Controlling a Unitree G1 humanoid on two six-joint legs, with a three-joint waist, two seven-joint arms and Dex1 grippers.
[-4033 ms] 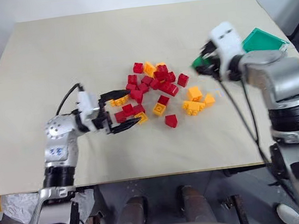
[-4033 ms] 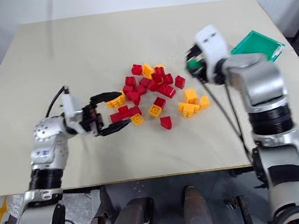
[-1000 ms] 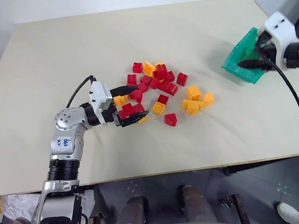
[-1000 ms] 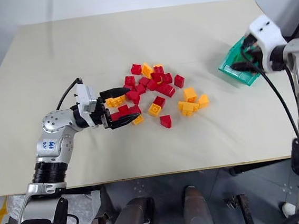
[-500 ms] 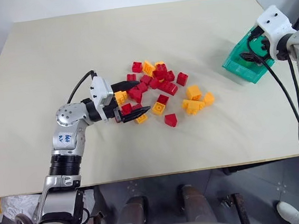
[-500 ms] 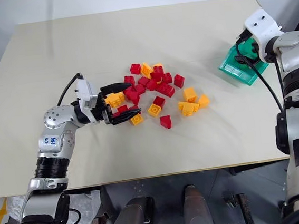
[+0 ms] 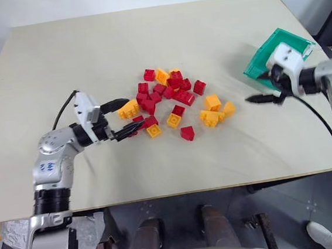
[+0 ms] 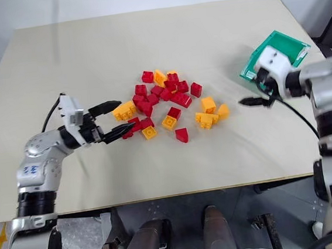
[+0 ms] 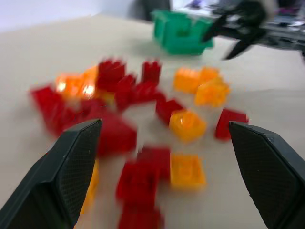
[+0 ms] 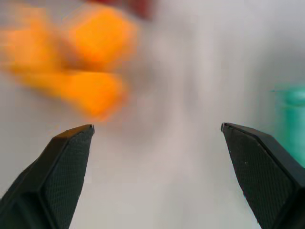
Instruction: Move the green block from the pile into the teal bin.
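Hovering beside the bin (image 7: 254, 67), the right tool (image 7: 263, 96) has its fingers apart and empty; the left tool (image 8: 112, 120), also spread, sits at the pile (image 7: 172, 100). No green block is discernible among the bricks, so the drop looks done; next comes clearing away.

The pile (image 7: 173, 103) is a loose scatter of small studded red and yellow-orange bricks near the middle of the table, with a few orange ones and one red brick lying slightly apart on its right side. The teal bin (image 7: 255, 64), translucent green with sloped walls, sits tilted near the table's far right edge, well apart from the pile
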